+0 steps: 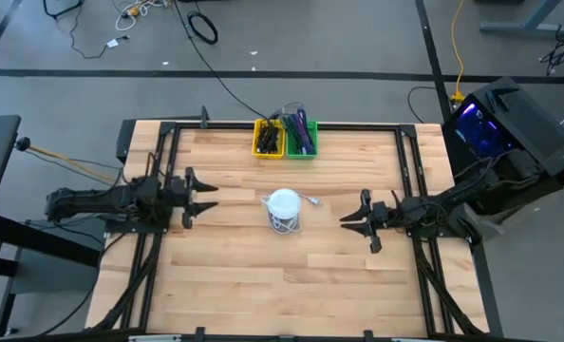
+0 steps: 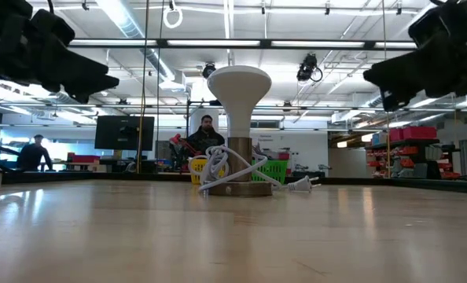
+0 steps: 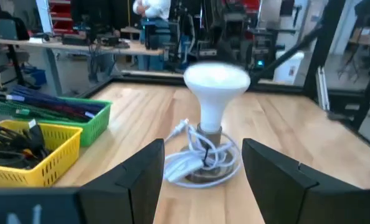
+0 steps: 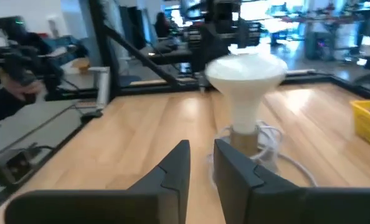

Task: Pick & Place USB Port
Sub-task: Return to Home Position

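The left gripper [image 1: 212, 199] hovers above the table [image 1: 225, 285] with its fingers [image 3: 138, 177] well apart and nothing between them. The left wrist view shows them both, tips included. The right gripper [image 1: 347, 218] hovers opposite, its fingers [image 4: 172, 171] drawn nearly together. A narrow slit of bare wood shows between them, and they grip nothing. In the low view both arms are dark masses cropped at the upper corners, and their fingertips can be made out there.

Between the grippers stands a white lamp [image 1: 284, 204], with the left gripper at its 9 o'clock and the right at its 3 o'clock, both apart from it. A white cord [image 2: 218, 169] is wound round its base, and the plug [image 2: 300, 185] lies on the wood at its 3 o'clock.

At the lamp's 12 o'clock, by the table's far edge, the yellow bin [image 1: 267, 141] and green bin [image 1: 302, 139] sit side by side. Black cables [image 3: 10, 140] lie in the yellow one and purple cables [image 3: 48, 107] in the green; how many cannot be told. In the low view the lamp hides part of both bins.
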### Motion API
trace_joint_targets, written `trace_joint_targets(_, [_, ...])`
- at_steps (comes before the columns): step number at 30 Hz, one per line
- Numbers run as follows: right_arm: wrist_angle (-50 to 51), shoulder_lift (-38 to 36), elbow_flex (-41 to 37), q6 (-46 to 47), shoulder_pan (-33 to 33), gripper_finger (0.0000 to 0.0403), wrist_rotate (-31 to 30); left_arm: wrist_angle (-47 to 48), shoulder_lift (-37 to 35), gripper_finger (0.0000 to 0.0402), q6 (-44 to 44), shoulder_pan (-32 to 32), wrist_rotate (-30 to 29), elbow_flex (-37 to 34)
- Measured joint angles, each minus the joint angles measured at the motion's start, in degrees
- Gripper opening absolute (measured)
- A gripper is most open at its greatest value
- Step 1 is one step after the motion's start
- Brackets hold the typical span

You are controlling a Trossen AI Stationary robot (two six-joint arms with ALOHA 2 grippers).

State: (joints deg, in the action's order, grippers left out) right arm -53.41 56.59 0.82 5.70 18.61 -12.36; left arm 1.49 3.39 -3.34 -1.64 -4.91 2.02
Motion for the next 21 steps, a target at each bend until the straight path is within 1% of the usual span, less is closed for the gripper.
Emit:
trace_joint_targets(4, [2.28, 0.45, 0.02, 1.53, -0.02, 0.0075, -4.72, 0.26, 0.51, 0.0220, 3.86, 0.00, 0.14, 0.00])
trace_joint_targets(7, [2.37, 0.43, 0.02, 5.49, -0.04, 0.0075, -7.32, 0.20, 0.92, 0.0220, 0.77, -0.01, -1.10, -0.02])
trace_joint_targets(10, [2.40, 0.43, 0.02, 7.97, -0.04, 0.0075, -7.63, 0.00, 0.90, 0.0220, -0.94, -0.05, -0.80, -0.04])
trace_joint_targets(21, [2.49, 0.43, 0.02, 8.22, -0.04, 0.0075, -7.65, -1.04, 0.84, 0.0220, -0.53, -0.05, -0.20, -0.22])
